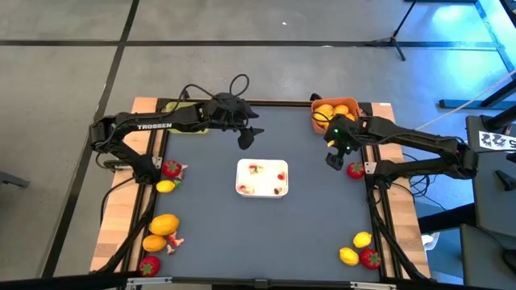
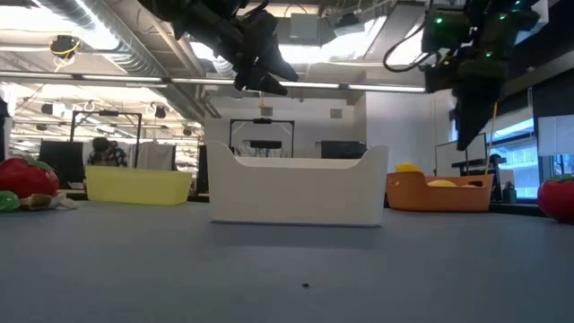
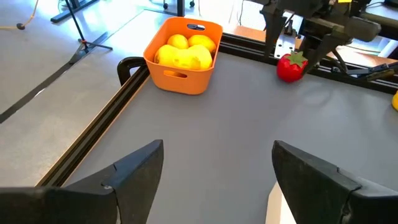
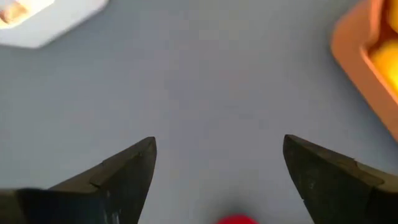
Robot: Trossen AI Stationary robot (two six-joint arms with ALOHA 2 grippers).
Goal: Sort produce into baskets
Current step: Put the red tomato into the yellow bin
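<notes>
The orange basket (image 1: 334, 113) at the table's far right holds several yellow fruits. The yellow-green basket (image 1: 187, 125) at the far left is mostly hidden under my left arm. My left gripper (image 1: 246, 138) is open and empty above the mat, just far-left of the white tray (image 1: 262, 178). My right gripper (image 1: 334, 158) is open and empty above the mat, near the orange basket, beside a red strawberry (image 1: 355, 169) that lies on the mat's right edge. The strawberry also shows in the left wrist view (image 3: 290, 67) and in the right wrist view (image 4: 236, 219).
Loose fruit lies along the left edge: a strawberry (image 1: 171, 168), a lemon (image 1: 165, 186), two orange pieces (image 1: 164, 225) and another strawberry (image 1: 149, 265). At the near right lie two lemons (image 1: 348, 256) and a strawberry (image 1: 370, 258). The tray holds small scraps.
</notes>
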